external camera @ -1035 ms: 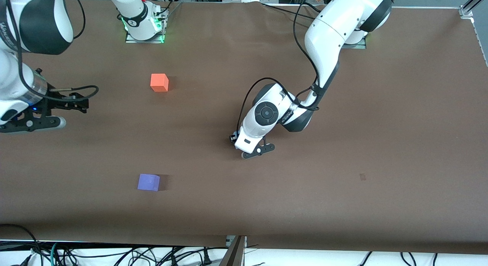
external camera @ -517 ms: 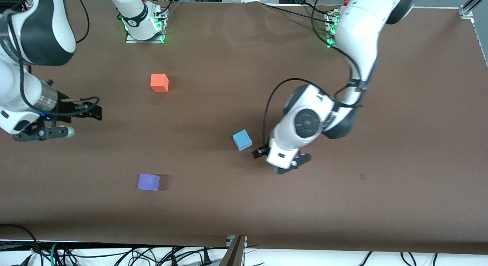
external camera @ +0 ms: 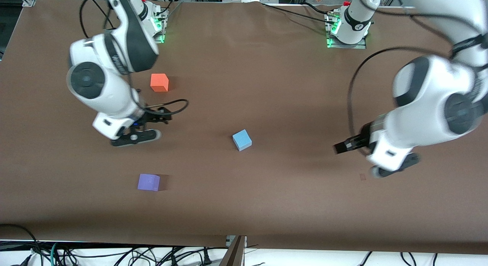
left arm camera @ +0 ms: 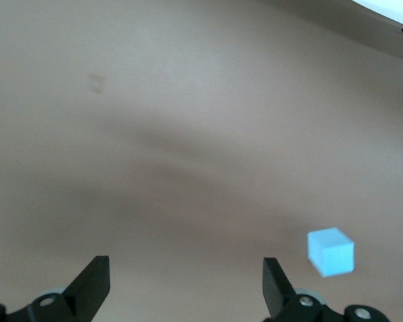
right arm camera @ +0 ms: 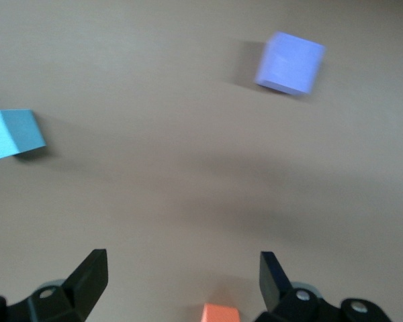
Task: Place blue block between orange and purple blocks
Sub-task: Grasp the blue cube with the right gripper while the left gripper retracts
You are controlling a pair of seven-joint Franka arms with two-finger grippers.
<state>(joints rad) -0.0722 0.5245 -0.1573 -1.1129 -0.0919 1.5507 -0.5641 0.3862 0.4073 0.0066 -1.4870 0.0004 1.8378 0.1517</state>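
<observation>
Small matte sky-blue cube [external camera: 241, 139]: frame centre, unheld, not between matte orange cube [external camera: 159, 82] and lavender-purple cube [external camera: 148, 182]. Left gripper [left arm camera: 186, 285] and right gripper [right arm camera: 183, 278]: both spread, empty. Placement outstanding.

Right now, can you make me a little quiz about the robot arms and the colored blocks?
1. True or false: the blue block sits between the orange block and the purple block.
2. Which block lies nearest the front camera?
3. Is either gripper holding a block?

Key
1. False: it rests alone on the table, toward the left arm's end from both.
2. The purple block.
3. No: the left gripper and the right gripper are both open and empty.
</observation>
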